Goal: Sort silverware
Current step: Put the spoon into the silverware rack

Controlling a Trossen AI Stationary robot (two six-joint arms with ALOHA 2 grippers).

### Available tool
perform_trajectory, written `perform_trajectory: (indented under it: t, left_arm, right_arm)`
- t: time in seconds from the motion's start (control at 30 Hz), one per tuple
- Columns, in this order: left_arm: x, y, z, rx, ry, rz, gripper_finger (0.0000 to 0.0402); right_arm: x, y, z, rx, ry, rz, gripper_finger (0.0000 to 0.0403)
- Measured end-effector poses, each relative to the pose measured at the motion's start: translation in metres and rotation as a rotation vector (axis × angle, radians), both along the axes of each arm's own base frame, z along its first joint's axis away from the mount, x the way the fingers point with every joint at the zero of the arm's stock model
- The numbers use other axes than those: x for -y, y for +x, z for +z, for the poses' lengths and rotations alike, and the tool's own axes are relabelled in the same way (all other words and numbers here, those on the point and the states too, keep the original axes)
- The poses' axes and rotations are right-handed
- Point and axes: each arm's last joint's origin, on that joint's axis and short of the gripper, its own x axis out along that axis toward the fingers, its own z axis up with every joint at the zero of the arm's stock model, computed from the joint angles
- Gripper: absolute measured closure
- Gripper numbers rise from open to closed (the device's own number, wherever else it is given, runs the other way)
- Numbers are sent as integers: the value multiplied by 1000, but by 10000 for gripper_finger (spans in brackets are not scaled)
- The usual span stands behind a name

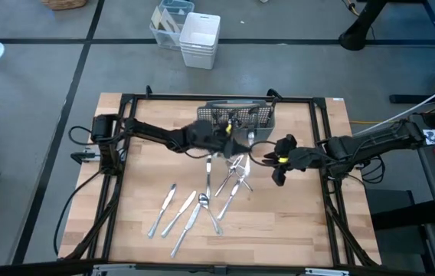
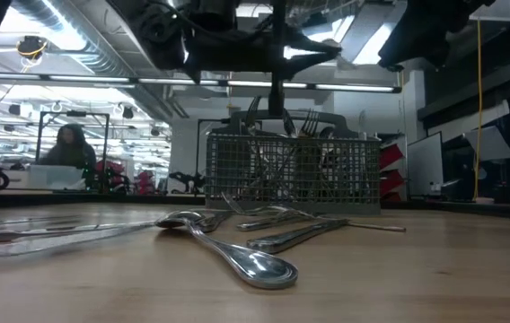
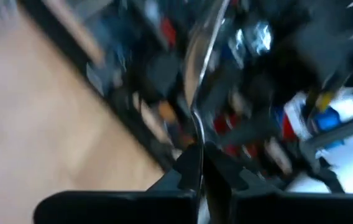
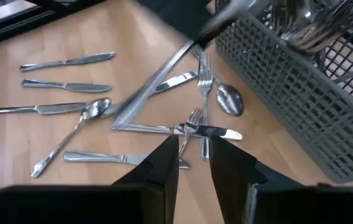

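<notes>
A: Where is the left tool (image 1: 227,136) at this moment?

B: Up over the desk (image 1: 294,222), by the near wall of the mesh caddy (image 1: 240,116), which sits toward twelve o'clock. Its fingers (image 3: 192,171) are pinched fully together on a slim silver piece (image 3: 202,62) that juts out beyond them; which kind of piece, I cannot tell.

A: And the right tool (image 1: 277,173)?

B: Hovering at about three o'clock of the loose pile, above the desk. The fingers (image 4: 164,163) stand partly apart and nothing shows between them.

A: The silverware (image 1: 229,180)?

B: In three lots. Several handles and fork heads stick up out of the caddy. A tangle of forks and a spoon lies just in front of it, near the desk's middle. Toward seven o'clock, a few knives (image 1: 167,205) lie side by side, with a spoon (image 1: 203,201) among them. A person (image 2: 65,154) sits far back in the room.
</notes>
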Motion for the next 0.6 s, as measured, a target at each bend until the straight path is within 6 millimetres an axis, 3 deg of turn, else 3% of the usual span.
perform_trajectory:
  t: [0.3,0.47,0.6]
  left_arm:
    - [-46,0,25,100,442,268,401]
    - [-59,2,42,97,704,388,401]
    - [-64,5,43,67,869,430,401]
  right_arm:
    - [3,-1,1,17,-54,-65,311]
    - [4,-1,1,25,-83,-99,311]
    - [5,-1,2,30,-102,-122,311]
